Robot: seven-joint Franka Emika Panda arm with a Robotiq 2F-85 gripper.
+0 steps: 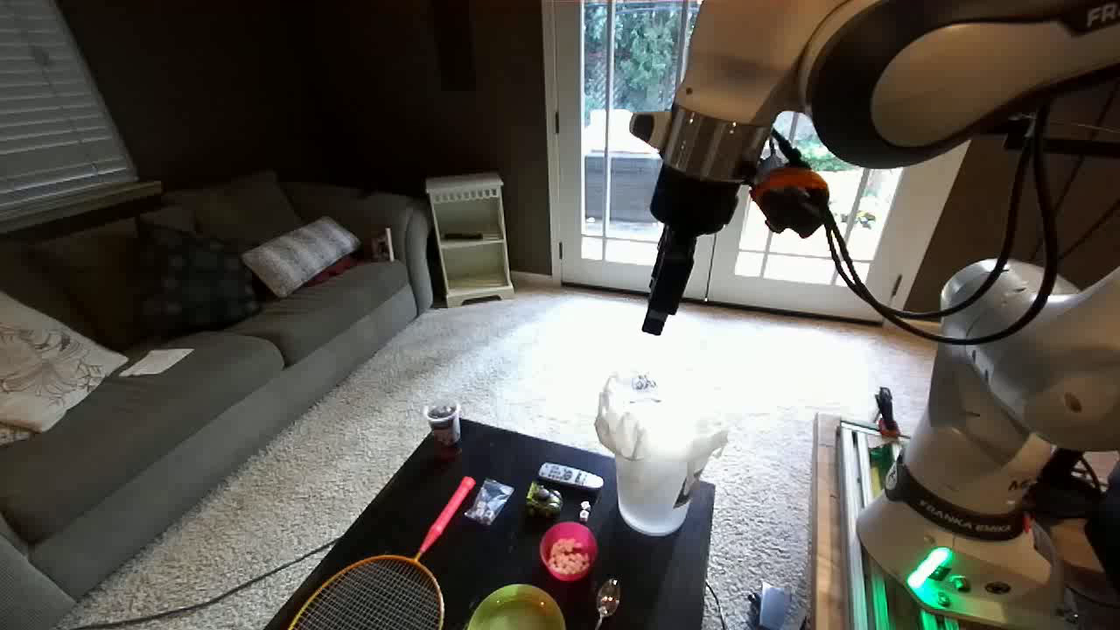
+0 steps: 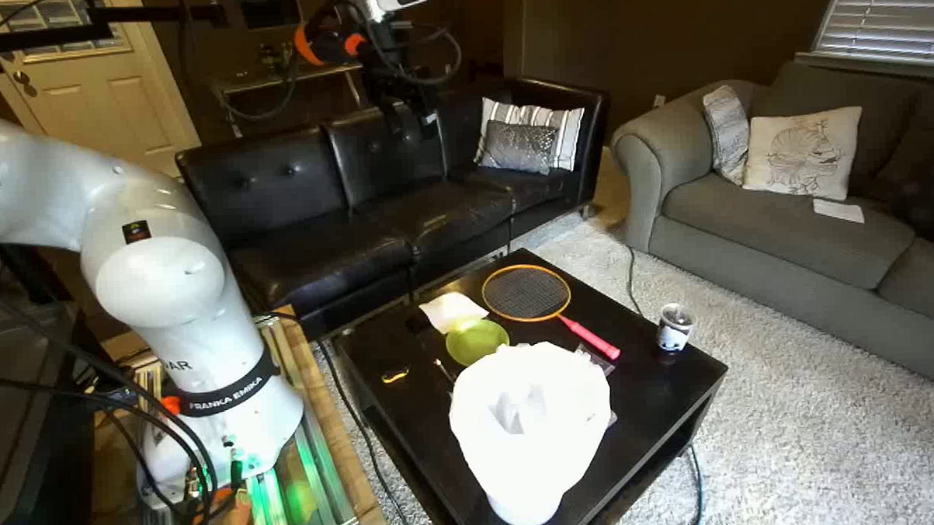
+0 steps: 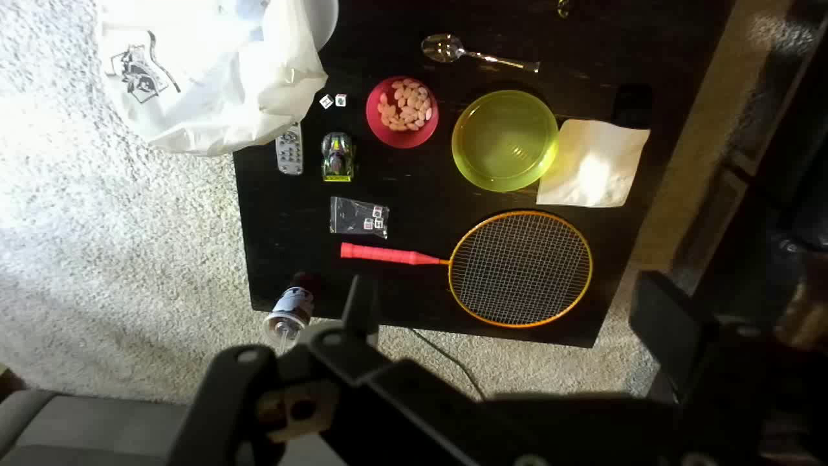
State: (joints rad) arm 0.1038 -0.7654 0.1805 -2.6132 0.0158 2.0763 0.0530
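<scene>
My gripper (image 3: 514,316) is open and empty, raised above the black coffee table (image 3: 414,188); it shows in both exterior views (image 1: 654,324) (image 2: 410,123). It touches nothing. In the wrist view, a badminton racket (image 3: 521,268) with orange rim and pink handle lies in front of the fingers. Beyond it are a green bowl (image 3: 504,141), a white paper (image 3: 594,165), a pink bowl (image 3: 402,133) of pale pieces and a spoon (image 3: 479,55). A zip bag (image 3: 356,217) with dice, a toy car (image 3: 337,158), two loose dice (image 3: 333,100) and a grey remote (image 3: 290,152) lie leftward.
A tall white bucket (image 1: 652,494) lined with a white bag stands at a table corner. A lidded cup (image 1: 444,426) stands at another corner. A grey sofa (image 1: 341,324) and a black leather sofa (image 2: 372,211) flank the table. A cable (image 3: 453,359) runs over the carpet.
</scene>
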